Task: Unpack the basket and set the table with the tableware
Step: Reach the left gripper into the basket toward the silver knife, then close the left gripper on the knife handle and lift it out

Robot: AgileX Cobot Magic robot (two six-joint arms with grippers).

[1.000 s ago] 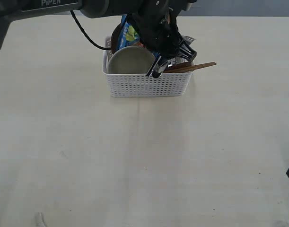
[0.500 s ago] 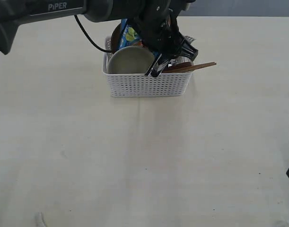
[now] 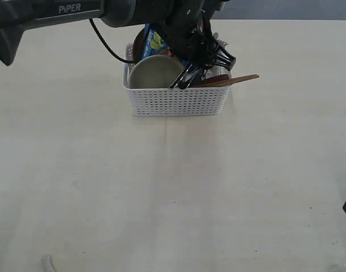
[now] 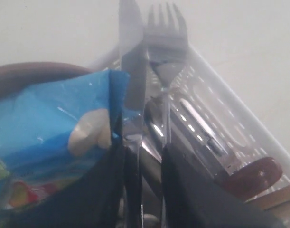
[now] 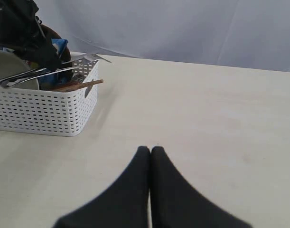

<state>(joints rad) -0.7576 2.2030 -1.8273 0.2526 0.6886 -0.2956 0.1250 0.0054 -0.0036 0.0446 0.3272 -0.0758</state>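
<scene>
- Narrowed since a second ago, the left pincer (image 4: 142, 159) straddles the knife (image 4: 131, 71) and fork (image 4: 166, 42) inside the basket (image 3: 178, 102); whether it grips them, I cannot tell.
- The white basket sits far back on the worktop (image 3: 173, 198).
- The right pincer (image 5: 150, 154) is clenched on nothing, well apart from the basket.

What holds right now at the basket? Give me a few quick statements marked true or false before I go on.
1. The left gripper has a finger on each side of the knife and fork. True.
2. The right gripper is open above the basket. False: it is shut, over the table, apart from the basket.
3. The chopsticks poke out over the basket's end wall. True.
4. The bowl already sits on the table. False: it lies in the basket.
</scene>
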